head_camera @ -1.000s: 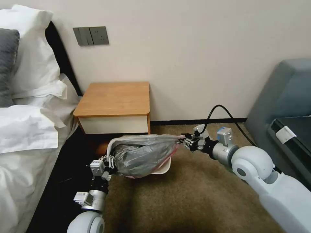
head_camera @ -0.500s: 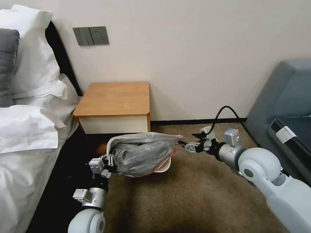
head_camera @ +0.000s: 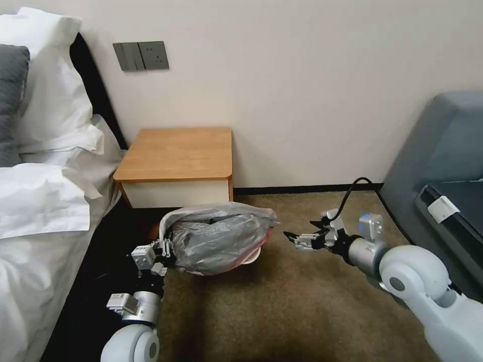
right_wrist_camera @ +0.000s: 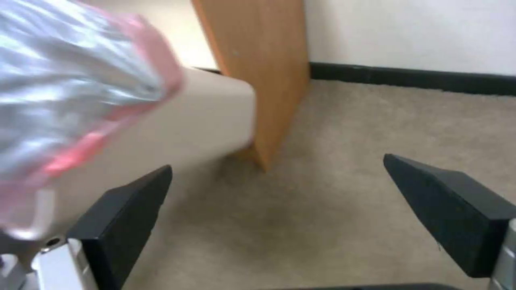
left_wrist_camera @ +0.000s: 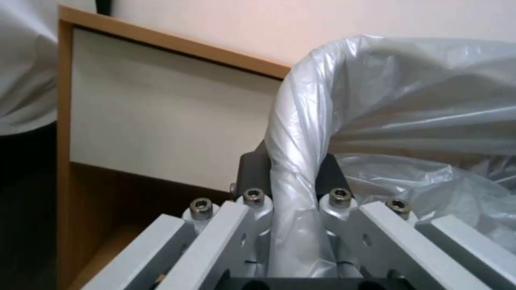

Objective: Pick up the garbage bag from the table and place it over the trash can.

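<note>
Grey translucent film is pinched between the fingers of the left gripper (left_wrist_camera: 294, 225), a rolled strand of the garbage bag (head_camera: 219, 241) running up from them. That gripper (head_camera: 163, 250) sits at the bag's left edge, beside the bed (head_camera: 35, 251). The bag drapes over the trash can (head_camera: 249, 259) on the carpet (head_camera: 282, 311), just in front of the surface (head_camera: 176, 153), whose top is bare. The right gripper (head_camera: 297, 239) has its fingers spread apart with nothing between them, over open carpet to the bag's right. A second ago those fingers pinched the bag's right corner; they have since let go and drawn back. The right wrist view shows the bag's pinkish rim (right_wrist_camera: 145, 92) against the bin's beige wall (right_wrist_camera: 204, 121), which the head view barely shows.
</note>
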Controlling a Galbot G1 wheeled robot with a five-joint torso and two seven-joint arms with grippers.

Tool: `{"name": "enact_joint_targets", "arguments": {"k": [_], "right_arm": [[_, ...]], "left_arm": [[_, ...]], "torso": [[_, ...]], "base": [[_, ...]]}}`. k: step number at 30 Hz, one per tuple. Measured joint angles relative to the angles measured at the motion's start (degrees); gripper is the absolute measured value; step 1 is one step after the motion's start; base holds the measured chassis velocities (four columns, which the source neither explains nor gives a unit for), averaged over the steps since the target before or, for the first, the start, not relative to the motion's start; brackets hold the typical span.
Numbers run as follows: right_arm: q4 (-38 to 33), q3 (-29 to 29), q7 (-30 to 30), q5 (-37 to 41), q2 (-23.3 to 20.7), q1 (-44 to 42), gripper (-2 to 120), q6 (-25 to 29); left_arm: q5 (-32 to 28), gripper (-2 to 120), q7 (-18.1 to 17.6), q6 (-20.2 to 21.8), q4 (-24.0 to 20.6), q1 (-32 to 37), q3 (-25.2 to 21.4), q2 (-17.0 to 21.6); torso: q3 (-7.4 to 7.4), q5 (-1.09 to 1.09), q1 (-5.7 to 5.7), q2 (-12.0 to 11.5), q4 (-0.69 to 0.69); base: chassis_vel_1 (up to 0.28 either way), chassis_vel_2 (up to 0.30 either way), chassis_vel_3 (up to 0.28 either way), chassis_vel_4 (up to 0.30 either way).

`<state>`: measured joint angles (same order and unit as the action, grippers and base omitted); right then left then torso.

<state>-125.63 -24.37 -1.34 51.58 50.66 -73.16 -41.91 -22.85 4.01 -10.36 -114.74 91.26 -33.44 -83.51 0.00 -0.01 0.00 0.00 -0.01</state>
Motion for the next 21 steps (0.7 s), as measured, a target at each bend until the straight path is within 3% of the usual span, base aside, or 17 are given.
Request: {"name": "enact_joint_targets", "arguments": {"k": [3, 4, 7, 8, 10, 11, 17, 21], "right_arm": [[-4.59, -1.39, -7.26, 13.66, 2.74, -1.34, 100, 0.0], [-4.59, -1.39, -7.26, 13.66, 2.74, -1.34, 100, 0.0], [-7.78, -2.87, -15.81, 28.98, 5.51, -2.32, 100, 0.02], [-7.78, -2.87, -15.81, 28.98, 5.51, -2.32, 100, 0.02], [-7.13, -6.86, -21.28, 47.52, 11.43, -4.43, 100, 0.12], [-5.57, -7.49, -20.94, 50.54, 13.14, -5.02, 100, 0.34], [-0.81, -7.09, -15.18, 51.62, 17.54, -5.01, 100, 1.56], [2.04, -5.48, -9.26, 44.97, 19.62, -3.89, 100, 2.08]], "left_arm": [[-1.05, 6, -1.05, 0.79, -0.43, 0.02, -0.3, -0.27], [-1.05, 6, -1.05, 0.79, -0.43, 0.02, -0.3, -0.27], [-2.71, 6, -1.66, 1.7, -0.97, 0.13, -0.56, -0.41], [-2.71, 6, -1.66, 1.7, -0.97, 0.13, -0.56, -0.41], [-6.97, 6, -3.13, 4.68, -2.64, 0.18, -0.74, -0.48], [-8.65, 6, -3.97, 5.99, -3.34, 0.15, -0.71, -0.49], [-12.48, 6, -5.41, 9.59, -5.42, 0.2, -0.53, -0.22], [-14.18, 6, -5.88, 11.06, -6.48, 0.39, -0.34, 0.08]], "torso": [[0.0, 0.0, 0.0, 0.0, 0.01], [0.0, 0.0, 0.0, 0.0, 0.01], [0.0, -0.01, 0.0, 0.0, 0.02], [0.0, -0.01, 0.0, 0.0, 0.02], [0.0, 0.0, 0.0, 0.0, 0.01], [0.0, 0.01, 0.0, 0.0, 0.02], [0.0, 0.0, 0.0, 0.0, 0.01], [0.0, 0.01, 0.0, 0.0, 0.02]], "base": [[0.0, 0.0, 0.0, 0.0], [0.0, 0.0, 0.0, 0.0], [0.0, 0.0, 0.0, 0.0], [0.0, 0.0, 0.0, 0.0], [0.0, 0.0, 0.0, 0.0], [0.0, 0.0, 0.0, 0.0], [0.0, 0.0, 0.0, 0.0], [0.0, 0.0, 0.0, 0.0]]}}
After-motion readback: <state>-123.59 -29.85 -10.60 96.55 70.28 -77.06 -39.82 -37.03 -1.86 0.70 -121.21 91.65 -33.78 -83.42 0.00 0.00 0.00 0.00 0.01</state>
